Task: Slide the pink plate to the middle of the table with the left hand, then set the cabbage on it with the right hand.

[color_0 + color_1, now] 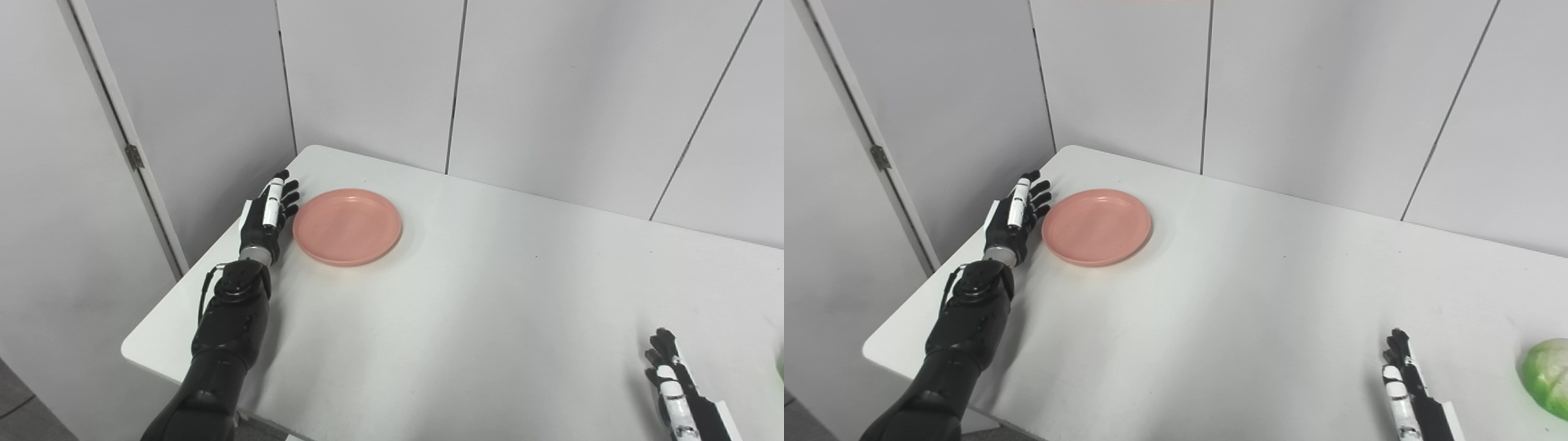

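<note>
White table (465,318), grey panel walls. Left hand (267,215) edge-on beside round pink plastic plate (347,226), fingers straight, holding nothing. Right hand (1405,392) extended, empty, near green cabbage (1546,376).

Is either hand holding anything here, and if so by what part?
Nothing is held. The left hand is open beside the pink plate's left rim; the right hand is open, apart from the cabbage.
</note>
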